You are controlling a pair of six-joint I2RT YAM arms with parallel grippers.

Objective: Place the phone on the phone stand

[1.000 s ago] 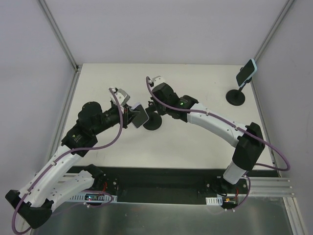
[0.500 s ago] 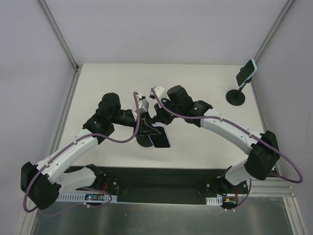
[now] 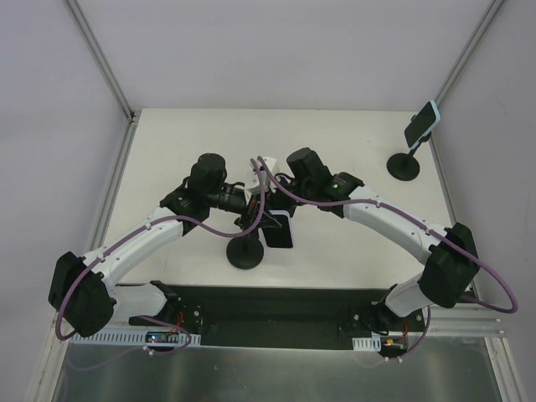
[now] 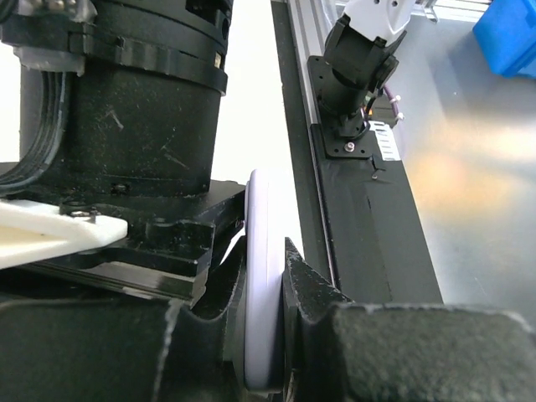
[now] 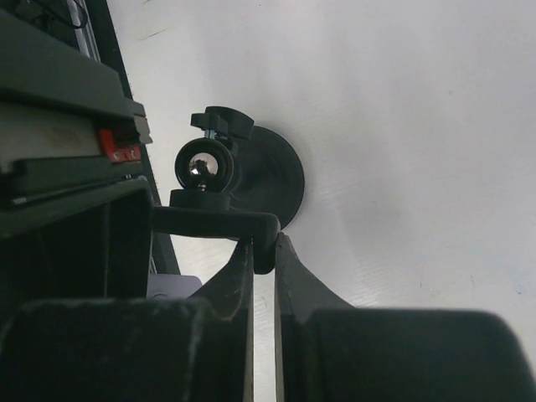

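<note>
Both arms have drawn toward the near middle of the tabletop (image 3: 335, 134) since a second ago, and the phone stand's round base (image 3: 244, 252) now sits closer to the arms' bases than it did then.

On the left, the left claw (image 4: 261, 280) is closed to a narrow slot on the phone (image 4: 258, 251). The wrist view shows its pale lavender edge pinched between the two fingers. From above, the phone (image 3: 280, 234) is carried off the tabletop, screen dark, just to the right of the round base and close against the upper part of the phone stand (image 5: 272, 180).

The right claw (image 5: 264, 251) is nearly shut on the stand's black bracket (image 5: 218, 222), just below the knobbed ball joint, so it steadies the head of the stand. I cannot tell whether the base is resting on the tabletop or is lifted slightly.

Far right, well apart from all this, a second stand (image 3: 404, 165) already carries a second phone (image 3: 423, 124).

By my reading, the step in hand is the mating itself, with one arm holding the phone and the other holding the holder. The phone does not look seated yet.

The next move calls for turning the phone square to the bracket and sliding it in between the holder's lips. The right claw should keep its grip so the stand does not swivel or tip, and the left claw should open only once the holder bears the weight.
</note>
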